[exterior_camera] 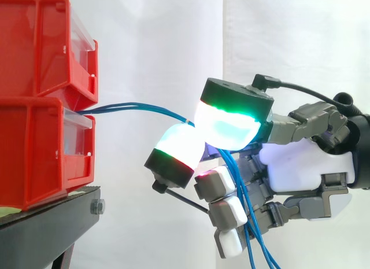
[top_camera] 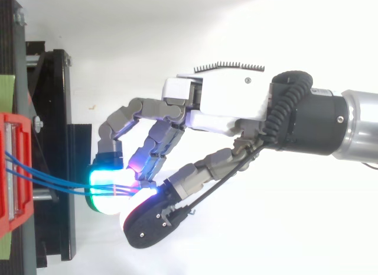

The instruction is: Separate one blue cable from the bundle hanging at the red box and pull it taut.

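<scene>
A white curtain backs two stacked red bins on a black stand, both well out in front of the robot's hand. The hand is clenched in a pinch. Two glowing pads, white with green edges, press together on the blue cables. The cables leave the gap between the bins, run in a shallow arch to the pinch, then drop past the palm and out below it. Seen from above, at least two blue strands enter the pinch side by side. On this evidence the grasp is made but the sorting looks unfinished: more than one strand appears caught, and the span between the bins and the hand bows rather than running straight. What seems left is to shed the extra strands and draw the hand away from the bins until a single cable is taut.
</scene>
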